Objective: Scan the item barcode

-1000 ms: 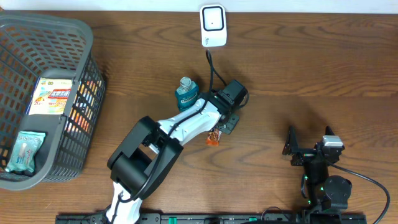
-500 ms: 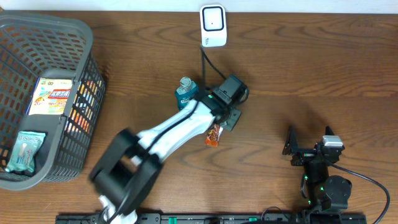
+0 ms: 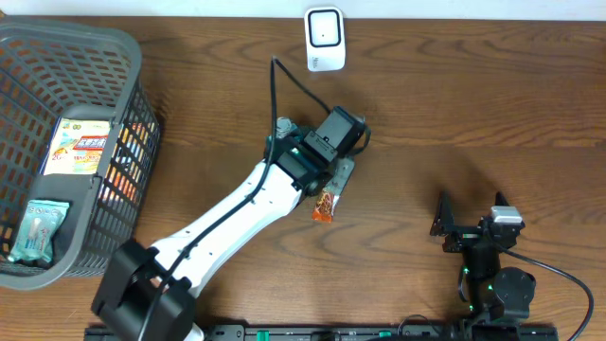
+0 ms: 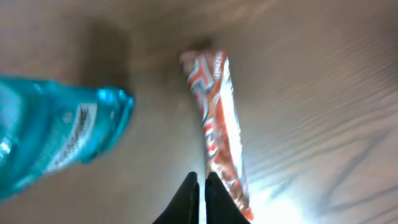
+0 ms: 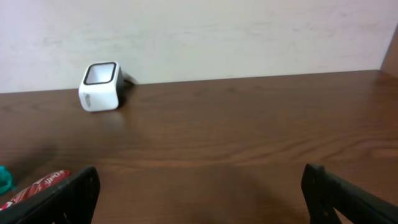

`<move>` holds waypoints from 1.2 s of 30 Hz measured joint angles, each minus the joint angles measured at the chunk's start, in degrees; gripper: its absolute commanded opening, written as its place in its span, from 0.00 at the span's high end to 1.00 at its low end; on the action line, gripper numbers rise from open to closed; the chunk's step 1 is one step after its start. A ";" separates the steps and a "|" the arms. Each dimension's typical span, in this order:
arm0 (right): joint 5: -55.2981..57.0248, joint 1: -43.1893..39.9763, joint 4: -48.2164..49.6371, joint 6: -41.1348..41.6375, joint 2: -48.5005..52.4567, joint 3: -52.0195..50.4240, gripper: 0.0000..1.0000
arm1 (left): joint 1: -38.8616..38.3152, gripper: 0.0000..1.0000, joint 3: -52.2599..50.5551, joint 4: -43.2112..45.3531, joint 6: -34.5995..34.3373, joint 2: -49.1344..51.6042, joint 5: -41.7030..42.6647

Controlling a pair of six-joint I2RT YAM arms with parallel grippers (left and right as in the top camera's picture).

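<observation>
An orange-red snack bar (image 3: pixel 325 205) lies flat on the wooden table; it also shows in the left wrist view (image 4: pixel 217 124) and at the right wrist view's lower left (image 5: pixel 37 185). My left gripper (image 3: pixel 342 174) hovers well above it, shut with nothing between its fingers; in its wrist view the tips (image 4: pixel 200 178) appear by the bar's left edge. The white barcode scanner (image 3: pixel 324 39) stands at the table's far edge, also visible from the right wrist (image 5: pixel 101 86). My right gripper (image 3: pixel 471 214) rests open and empty at the front right (image 5: pixel 199 199).
A teal bottle (image 3: pixel 281 127) stands beside the left arm, close on the left in the wrist view (image 4: pixel 56 134). A grey basket (image 3: pixel 71 40) at the far left holds several packets. The left arm's own cable (image 3: pixel 284 76) loops over the table.
The left arm has stretched out and its wrist has shifted up and to the left, partly covering the bottle. The snack bar stays on the table. The right arm has not moved.
</observation>
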 measured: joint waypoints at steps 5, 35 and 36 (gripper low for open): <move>0.00 0.00 0.02 0.00 0.00 0.00 0.01 | 0.07 0.93 -0.94 -0.26 -4.42 2.86 -0.37; 0.00 0.00 0.02 0.00 0.00 0.00 0.01 | 0.39 0.92 -8.66 12.46 -13.27 12.74 6.23; 0.00 0.00 0.02 0.00 0.00 0.00 0.01 | 0.39 0.93 -8.66 12.46 -13.09 12.72 6.27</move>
